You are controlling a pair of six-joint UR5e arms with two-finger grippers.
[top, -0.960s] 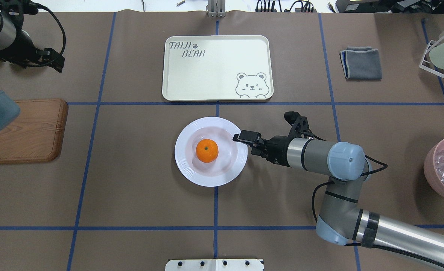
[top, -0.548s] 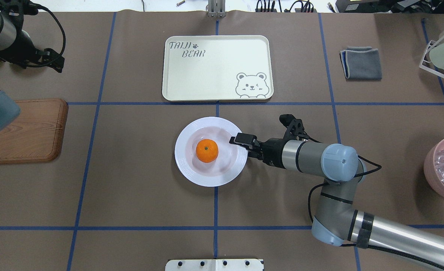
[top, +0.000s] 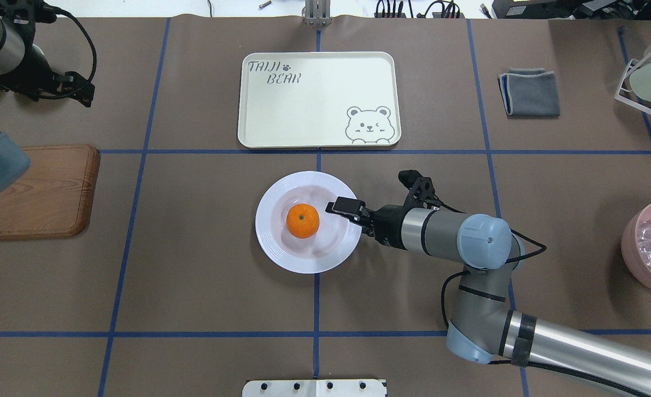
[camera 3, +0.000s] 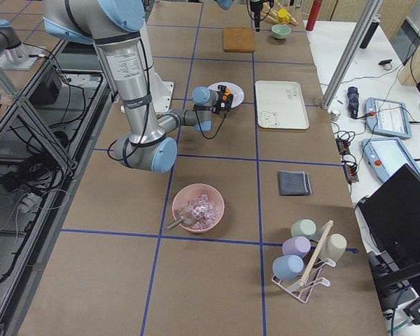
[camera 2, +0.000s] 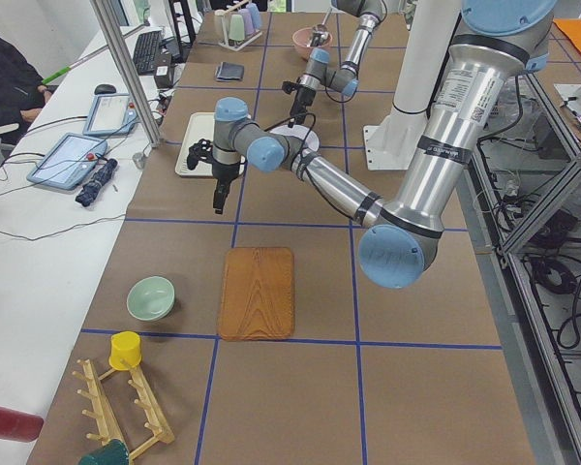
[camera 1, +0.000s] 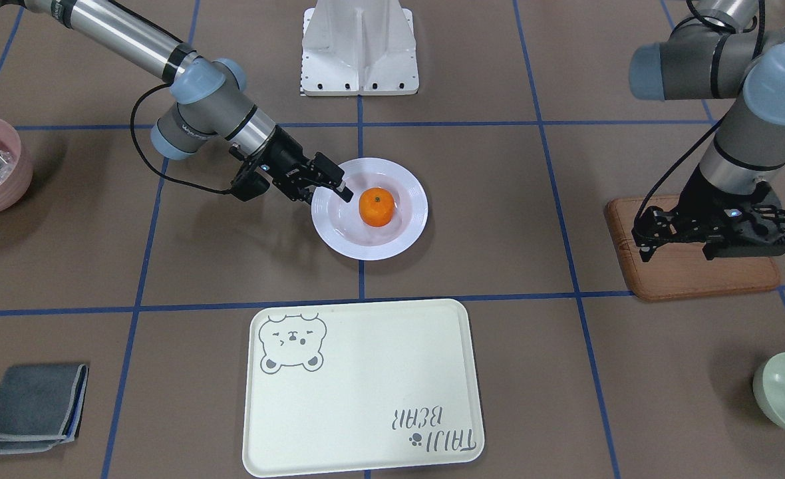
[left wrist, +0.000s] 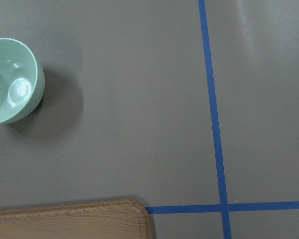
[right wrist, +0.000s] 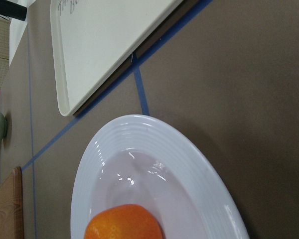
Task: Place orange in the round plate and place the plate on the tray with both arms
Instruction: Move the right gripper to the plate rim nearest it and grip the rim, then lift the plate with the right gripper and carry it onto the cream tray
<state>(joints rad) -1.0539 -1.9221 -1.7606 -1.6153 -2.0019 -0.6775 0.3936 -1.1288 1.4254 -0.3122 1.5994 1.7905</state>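
One orange (top: 303, 220) sits in the sunken middle of the plate (top: 273, 242), so the first half of the job looks done. The plate rests on the worktop (top: 193, 275), near the tray (top: 314, 99) but apart from it, and the tray carries nothing yet.

The right pincer (top: 336, 208) lies low across the plate's rim. Its upper finger reaches in over the ridges, close to the orange but not touching it. The lower finger is hidden, so I cannot tell whether it has gripped the rim. The left pincer (camera 2: 218, 205) hangs well away, close to the wooden board (camera 1: 692, 273); how wide it stands I cannot tell either.

Several things could go wrong from here:
- Lifting by one edge alone would likely tip the plate, and the loose orange would roll out.
- The glossy rim may slip from a shallow bite.
- A push further inward could shove the plate along the worktop or knock the fruit.

Off to the side, the pink bowl (camera 3: 197, 208) holds clear, ice-like chunks and a utensil.
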